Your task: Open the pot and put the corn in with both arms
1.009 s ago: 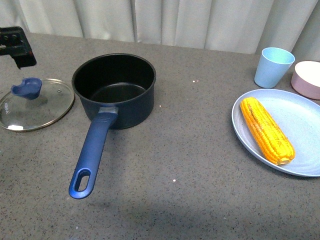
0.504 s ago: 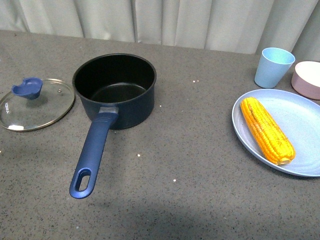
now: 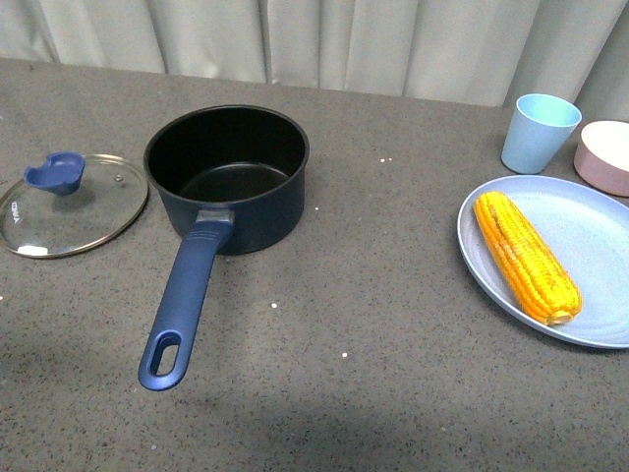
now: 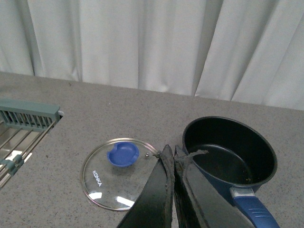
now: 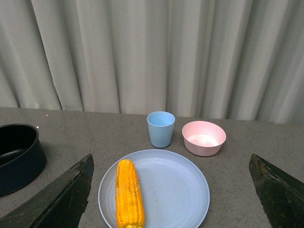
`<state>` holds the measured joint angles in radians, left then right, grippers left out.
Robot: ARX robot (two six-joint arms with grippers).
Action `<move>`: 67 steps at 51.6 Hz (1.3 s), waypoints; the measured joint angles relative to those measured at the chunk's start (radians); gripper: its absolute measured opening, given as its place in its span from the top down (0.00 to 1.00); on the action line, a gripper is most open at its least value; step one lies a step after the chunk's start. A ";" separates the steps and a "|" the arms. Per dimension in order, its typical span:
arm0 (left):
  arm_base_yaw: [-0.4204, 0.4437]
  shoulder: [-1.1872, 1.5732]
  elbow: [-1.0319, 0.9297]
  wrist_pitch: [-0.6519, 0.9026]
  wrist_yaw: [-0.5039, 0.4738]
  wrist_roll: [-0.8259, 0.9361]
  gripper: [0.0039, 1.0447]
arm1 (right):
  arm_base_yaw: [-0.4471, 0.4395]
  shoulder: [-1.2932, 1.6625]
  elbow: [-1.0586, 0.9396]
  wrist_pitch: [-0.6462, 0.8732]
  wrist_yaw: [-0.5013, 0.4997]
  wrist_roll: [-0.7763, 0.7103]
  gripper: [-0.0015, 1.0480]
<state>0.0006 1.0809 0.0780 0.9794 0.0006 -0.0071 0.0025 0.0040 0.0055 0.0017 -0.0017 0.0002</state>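
The dark navy-blue pot (image 3: 228, 177) stands open on the grey table, its long blue handle (image 3: 182, 305) pointing toward me. Its glass lid (image 3: 69, 205) with a blue knob lies flat on the table to its left. The yellow corn (image 3: 523, 256) lies on a light-blue plate (image 3: 600, 246) at the right. Neither arm shows in the front view. In the left wrist view my left gripper (image 4: 172, 152) is shut and empty, raised between the lid (image 4: 114, 173) and the pot (image 4: 228, 152). In the right wrist view my right gripper (image 5: 171, 164) is wide open above the plate (image 5: 175, 190) with the corn (image 5: 129, 194).
A light-blue cup (image 3: 536, 131) and a pink bowl (image 3: 604, 155) stand behind the plate at the far right. A grey-green dish rack (image 4: 26, 116) sits left of the lid in the left wrist view. White curtains hang behind the table.
The left arm, seen at the far left edge above the lid a second ago, has left the front view. The lid, pot and corn have not moved.
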 joint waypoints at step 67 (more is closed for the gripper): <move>-0.001 -0.803 -0.059 -0.697 -0.001 0.000 0.96 | 0.000 0.000 0.000 0.000 0.000 0.000 0.09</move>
<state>-0.0002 0.2783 0.0193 0.2821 -0.0002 -0.0071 0.0025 0.0040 0.0055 0.0017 -0.0013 0.0002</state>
